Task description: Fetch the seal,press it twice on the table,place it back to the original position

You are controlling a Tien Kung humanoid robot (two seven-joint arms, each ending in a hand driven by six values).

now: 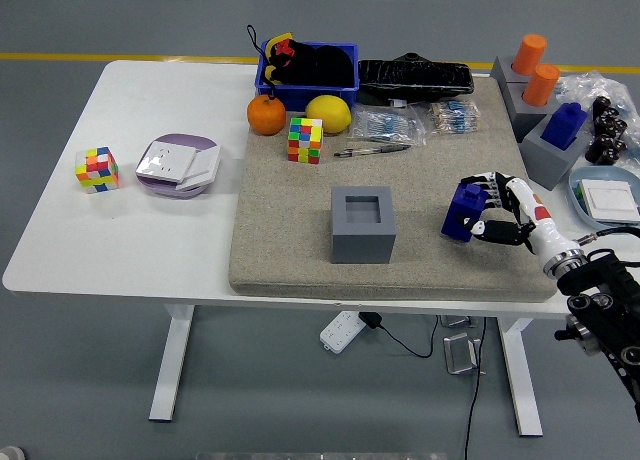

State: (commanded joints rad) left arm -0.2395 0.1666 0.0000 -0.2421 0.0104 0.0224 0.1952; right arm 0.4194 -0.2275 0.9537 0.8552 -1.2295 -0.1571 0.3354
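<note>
Head view: a blue block-shaped plastic seal (466,212) was grasped by the white-and-black five-fingered right hand (505,218), fingers curled around it, on the beige felt mat (290,250) covering the white table (130,230). A grey square holder with a hollow top (362,223) was seen well to its left.

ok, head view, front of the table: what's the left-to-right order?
Rubik's cube → white and purple box → grey seal holder → blue seal held in the right hand.
</note>
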